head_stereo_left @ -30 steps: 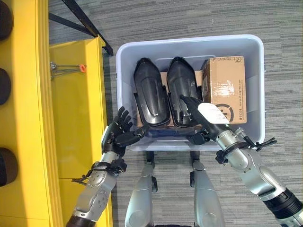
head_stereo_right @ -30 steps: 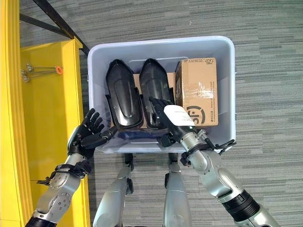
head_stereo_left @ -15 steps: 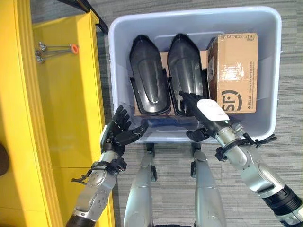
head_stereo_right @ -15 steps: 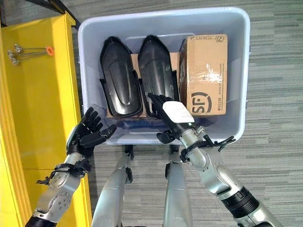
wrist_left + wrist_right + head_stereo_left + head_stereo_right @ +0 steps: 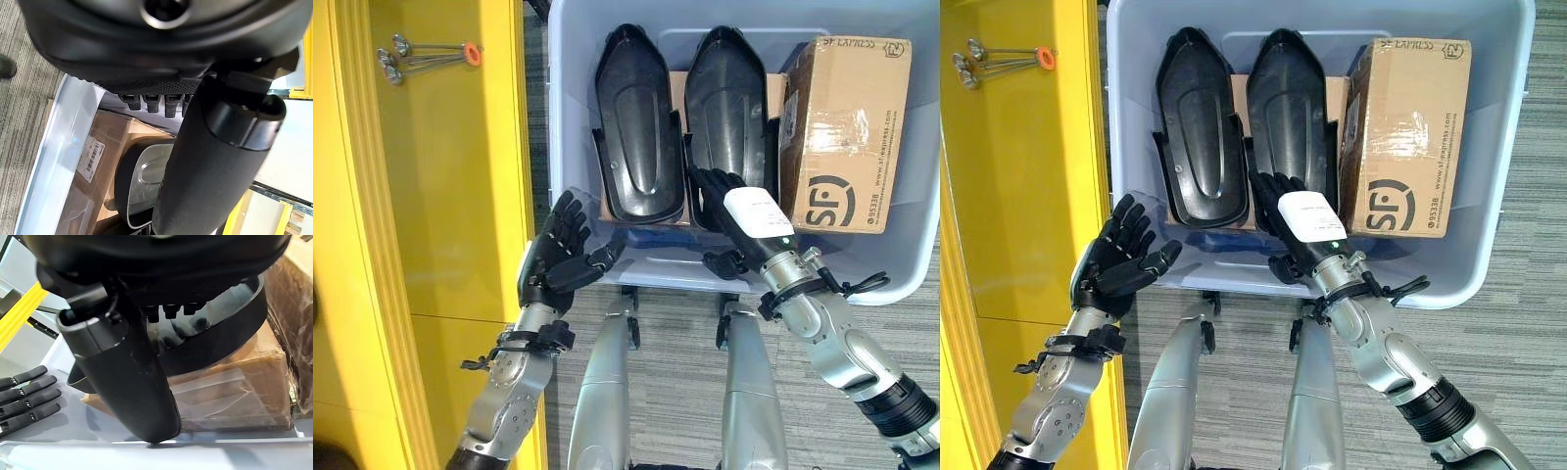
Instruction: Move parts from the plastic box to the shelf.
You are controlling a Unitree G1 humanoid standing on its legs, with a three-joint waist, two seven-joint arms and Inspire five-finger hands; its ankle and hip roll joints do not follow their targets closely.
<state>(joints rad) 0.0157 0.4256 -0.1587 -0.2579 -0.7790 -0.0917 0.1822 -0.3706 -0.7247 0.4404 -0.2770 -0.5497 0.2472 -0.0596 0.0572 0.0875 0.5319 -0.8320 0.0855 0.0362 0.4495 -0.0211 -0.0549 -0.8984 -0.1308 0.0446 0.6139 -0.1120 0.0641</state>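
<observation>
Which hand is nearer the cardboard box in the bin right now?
Right. The right hand reaches into the plastic box just beside the cardboard box, over a black part. The left hand hovers over the bin's near-left corner.

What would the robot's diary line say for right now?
right hand: open, reaching over right black part | left hand: open, over corner of plastic box | shelf: no parts yet
</observation>
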